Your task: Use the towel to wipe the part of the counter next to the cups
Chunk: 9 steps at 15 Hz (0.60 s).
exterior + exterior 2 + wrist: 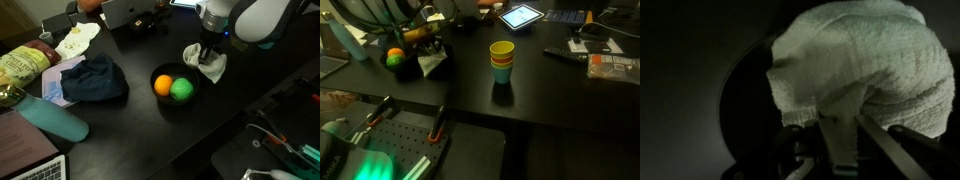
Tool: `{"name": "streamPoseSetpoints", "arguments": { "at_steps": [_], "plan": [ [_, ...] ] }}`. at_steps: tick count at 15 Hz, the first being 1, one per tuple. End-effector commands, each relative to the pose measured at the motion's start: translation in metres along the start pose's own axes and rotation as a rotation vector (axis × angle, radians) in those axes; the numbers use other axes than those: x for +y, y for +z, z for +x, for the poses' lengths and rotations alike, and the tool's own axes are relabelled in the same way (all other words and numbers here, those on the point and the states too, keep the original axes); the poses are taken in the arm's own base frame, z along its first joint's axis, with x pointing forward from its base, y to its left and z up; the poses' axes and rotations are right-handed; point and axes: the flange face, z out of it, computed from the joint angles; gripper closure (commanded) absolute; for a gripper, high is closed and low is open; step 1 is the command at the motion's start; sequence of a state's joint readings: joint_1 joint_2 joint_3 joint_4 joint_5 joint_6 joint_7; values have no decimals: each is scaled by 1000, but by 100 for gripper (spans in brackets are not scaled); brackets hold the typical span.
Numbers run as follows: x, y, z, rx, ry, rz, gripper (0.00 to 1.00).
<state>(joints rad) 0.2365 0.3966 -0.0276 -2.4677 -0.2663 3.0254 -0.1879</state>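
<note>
Pinches white terry towel (860, 60) w/ gripper (830, 125), fingers (872, 135) pressed onto a bunched fold at btm of wrist view. Keeps it crumpled, low at black counter (150, 130), just beside black bowl (172, 97) w/ orange fruit (162, 85) & green fruit (181, 89). Also seen in an exterior view: towel (432, 62) well apart from stacked cups (502, 58), yellow on top, w/ bare counter btwn. Elsewhere: blue cloth (95, 78) near bowl, teal cylinder (55, 118) standing upright, snack bag (20, 65) at edge, tablet (520, 15) behind cups.
</note>
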Motion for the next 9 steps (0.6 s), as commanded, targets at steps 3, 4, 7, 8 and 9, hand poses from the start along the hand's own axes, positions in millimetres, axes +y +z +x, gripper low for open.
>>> {"name": "streamPoseSetpoints", "arguments": {
  "at_steps": [3, 4, 7, 8, 9],
  "plan": [
    [7, -34, 30, -18, -20, -58, 94],
    [10, -47, 35, -7, -23, -73, 94],
    [18, -86, 47, -20, -22, -101, 94],
    [21, -100, 48, -36, -20, -111, 94],
    [25, -113, 50, -49, -15, -124, 94]
  ]
}}
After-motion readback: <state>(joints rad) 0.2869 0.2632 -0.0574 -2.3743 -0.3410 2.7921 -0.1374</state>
